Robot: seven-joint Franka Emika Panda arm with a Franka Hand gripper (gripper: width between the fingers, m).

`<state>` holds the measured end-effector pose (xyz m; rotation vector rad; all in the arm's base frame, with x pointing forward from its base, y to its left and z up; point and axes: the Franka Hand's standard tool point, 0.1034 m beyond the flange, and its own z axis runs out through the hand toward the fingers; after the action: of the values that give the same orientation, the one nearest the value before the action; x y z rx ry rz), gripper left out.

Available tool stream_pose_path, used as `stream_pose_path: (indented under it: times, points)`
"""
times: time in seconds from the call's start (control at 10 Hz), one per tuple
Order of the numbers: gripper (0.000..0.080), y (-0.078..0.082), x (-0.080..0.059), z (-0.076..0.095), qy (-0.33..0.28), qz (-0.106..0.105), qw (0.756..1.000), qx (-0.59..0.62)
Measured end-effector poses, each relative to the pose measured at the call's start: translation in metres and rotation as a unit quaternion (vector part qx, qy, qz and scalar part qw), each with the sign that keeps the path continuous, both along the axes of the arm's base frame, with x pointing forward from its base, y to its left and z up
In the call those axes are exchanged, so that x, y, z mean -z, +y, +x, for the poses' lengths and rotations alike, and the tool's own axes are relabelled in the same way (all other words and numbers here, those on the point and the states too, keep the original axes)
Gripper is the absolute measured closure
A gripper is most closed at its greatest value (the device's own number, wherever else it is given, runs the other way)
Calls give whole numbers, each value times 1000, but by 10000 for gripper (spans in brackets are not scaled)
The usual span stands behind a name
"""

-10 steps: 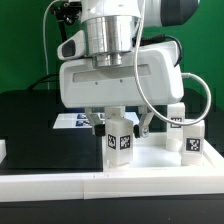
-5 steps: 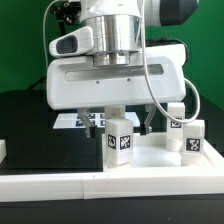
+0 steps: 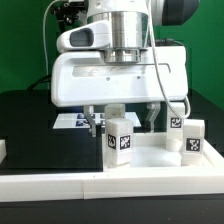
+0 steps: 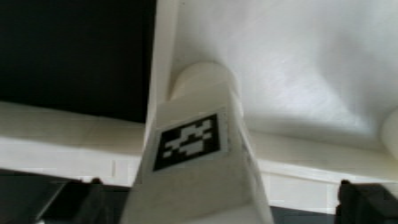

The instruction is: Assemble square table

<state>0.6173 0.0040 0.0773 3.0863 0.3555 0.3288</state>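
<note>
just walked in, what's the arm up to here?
The Panda arm is assembling a white plastic square table. Its gripper hangs over a short white tagged leg post standing upright on the large white square slab, jaws open either side of the post, not clamped. More white tagged posts stand toward the exterior view's right. The marker board lies behind on the black worktop.

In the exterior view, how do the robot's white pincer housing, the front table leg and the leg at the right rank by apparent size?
1. White pincer housing, clearly the largest.
2. Front table leg.
3. Leg at the right.
The two legs look nearly alike; the front one is nearer the camera and looks slightly larger.
</note>
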Motion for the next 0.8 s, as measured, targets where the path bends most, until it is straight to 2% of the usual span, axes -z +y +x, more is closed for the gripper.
stream_pose_path:
  times: [0.1, 0.3, 0.4, 0.8]
  points:
    - [193, -2, 0, 0, -1, -6, 1000, -25]
    - [480, -2, 1, 0, 0, -4, 1000, -19]
    - [509, -2, 1, 0, 0, -4, 1000, -19]
    - [509, -2, 1, 0, 0, -1, 1000, -5]
